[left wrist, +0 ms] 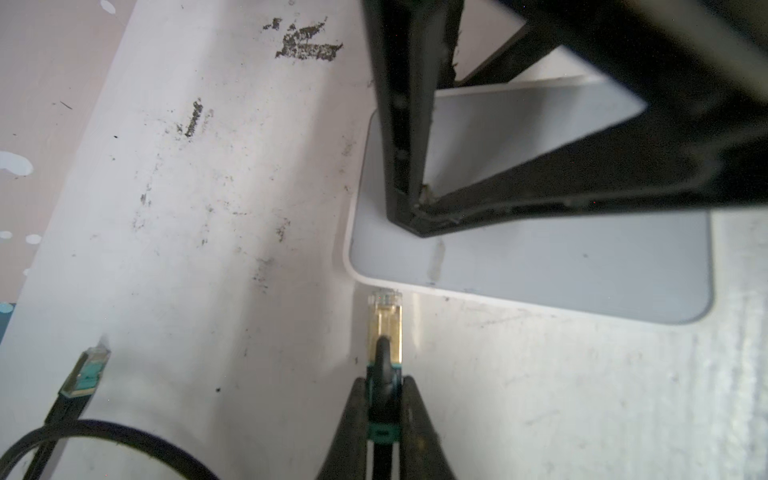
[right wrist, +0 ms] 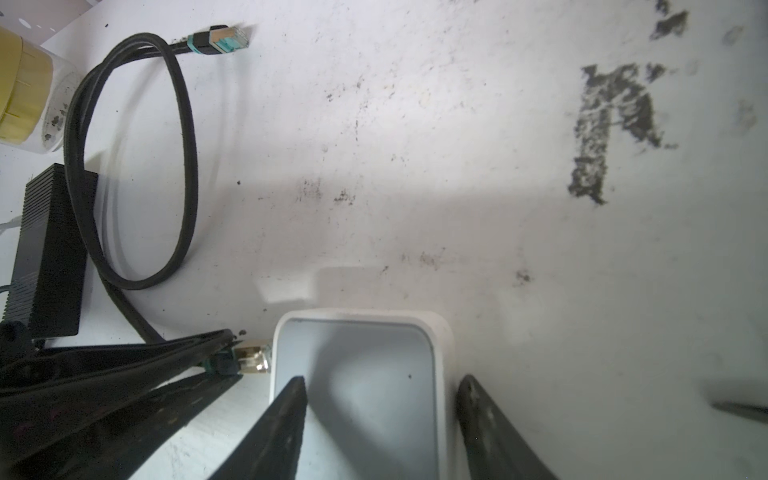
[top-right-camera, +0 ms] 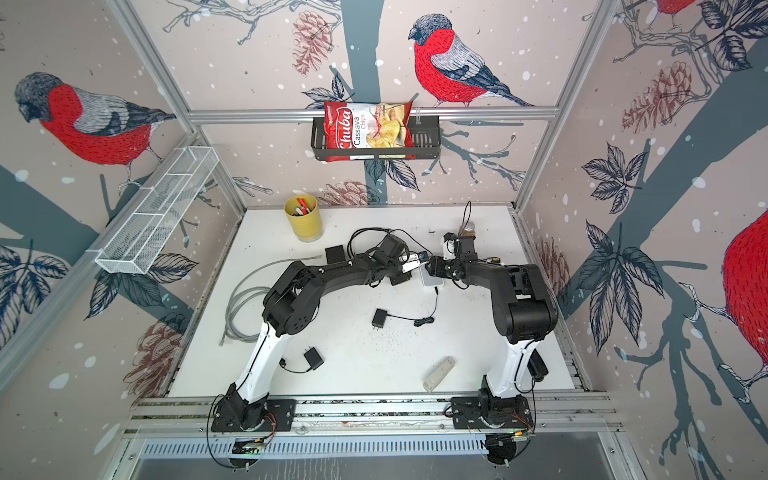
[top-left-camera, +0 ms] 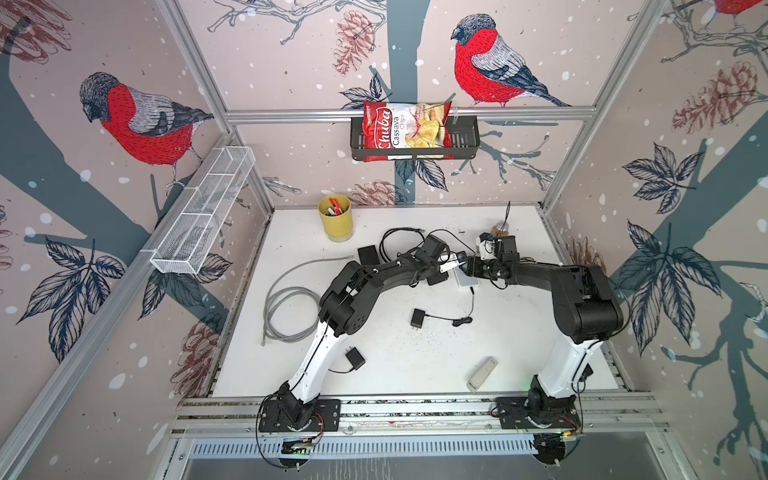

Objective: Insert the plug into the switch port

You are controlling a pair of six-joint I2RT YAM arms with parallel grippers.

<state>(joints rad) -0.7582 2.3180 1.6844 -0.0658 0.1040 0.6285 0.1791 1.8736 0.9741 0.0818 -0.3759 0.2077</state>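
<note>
The switch [top-left-camera: 467, 282] [top-right-camera: 433, 280] is a white box with a flat grey top [left wrist: 561, 270] [right wrist: 365, 365] lying mid-table. My left gripper [left wrist: 384, 388] [top-left-camera: 456, 261] is shut on the teal-and-black boot of a black cable, and the gold plug [left wrist: 384, 322] [right wrist: 253, 358] sticks out ahead of it. The plug's clear tip meets the switch's side wall; the port itself is hidden. My right gripper [right wrist: 382, 384] [top-left-camera: 469, 268] stands open over the switch, one finger [right wrist: 291, 411] on its top near the plug side and the other finger [right wrist: 478, 411] beside the far wall.
The cable's other plug [right wrist: 226, 37] [left wrist: 85, 372] lies loose behind, by a black ribbed adapter [right wrist: 50, 249]. A yellow cup [top-left-camera: 336, 218], a grey coiled cable [top-left-camera: 286, 307], two black wall adapters [top-left-camera: 417, 319] [top-left-camera: 354, 358] and a grey stick-shaped device [top-left-camera: 482, 374] lie around.
</note>
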